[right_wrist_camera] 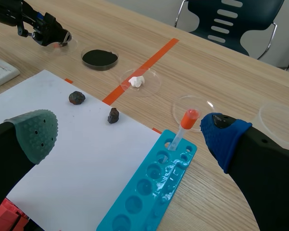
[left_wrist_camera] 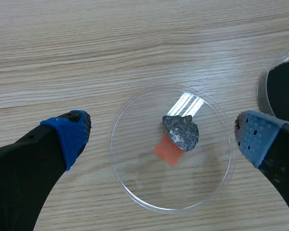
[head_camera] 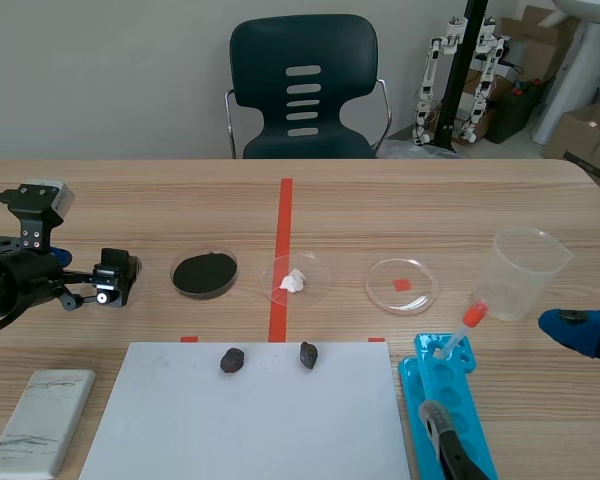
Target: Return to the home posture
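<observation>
The left gripper (left_wrist_camera: 162,136) hangs over a clear dish (left_wrist_camera: 135,193) on the left side of the table, its jaws released and spread wide; a grey stone (left_wrist_camera: 181,133) lies in the dish. The right gripper (right_wrist_camera: 131,134) is raised at the table's right, jaws likewise released, with a white sheet (right_wrist_camera: 82,149) and a blue tray (right_wrist_camera: 144,197) ahead of it.
</observation>
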Controlling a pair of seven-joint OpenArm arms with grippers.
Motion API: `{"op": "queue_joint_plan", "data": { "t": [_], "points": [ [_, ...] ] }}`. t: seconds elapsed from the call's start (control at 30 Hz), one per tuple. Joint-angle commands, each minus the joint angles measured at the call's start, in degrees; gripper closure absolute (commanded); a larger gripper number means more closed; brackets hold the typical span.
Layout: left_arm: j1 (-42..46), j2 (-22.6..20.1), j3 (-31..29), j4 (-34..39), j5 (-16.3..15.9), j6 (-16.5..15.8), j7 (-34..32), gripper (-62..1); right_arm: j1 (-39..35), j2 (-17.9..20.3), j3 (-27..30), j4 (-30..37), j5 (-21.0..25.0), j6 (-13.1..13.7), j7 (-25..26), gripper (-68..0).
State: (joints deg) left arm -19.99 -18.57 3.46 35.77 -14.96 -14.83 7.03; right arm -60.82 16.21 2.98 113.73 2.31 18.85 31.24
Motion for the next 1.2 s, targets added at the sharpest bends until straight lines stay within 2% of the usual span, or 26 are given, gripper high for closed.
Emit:
{"op": "queue_joint_plan", "data": {
  "t": [0.0, 0.9, 1.17],
  "points": [
    [-0.8, -0.5, -0.2, 1.4, -0.2, 0.1, -1.0, -62.3, 0.0, 0.3, 0.3, 0.6, 0.5, -0.2, 0.8, -62.3],
    [-0.8, -1.2, -0.2, 1.4, -0.2, 0.0, -1.2, -62.3, 0.0, 0.3, 0.3, 0.6, 0.5, -0.2, 0.8, -62.3],
    [0.0, -4.3, -0.3, 2.0, -2.0, -4.4, -2.4, -62.3, 0.0, 0.3, 0.3, 0.6, 0.5, -0.2, 0.9, -62.3]
  ]
}}
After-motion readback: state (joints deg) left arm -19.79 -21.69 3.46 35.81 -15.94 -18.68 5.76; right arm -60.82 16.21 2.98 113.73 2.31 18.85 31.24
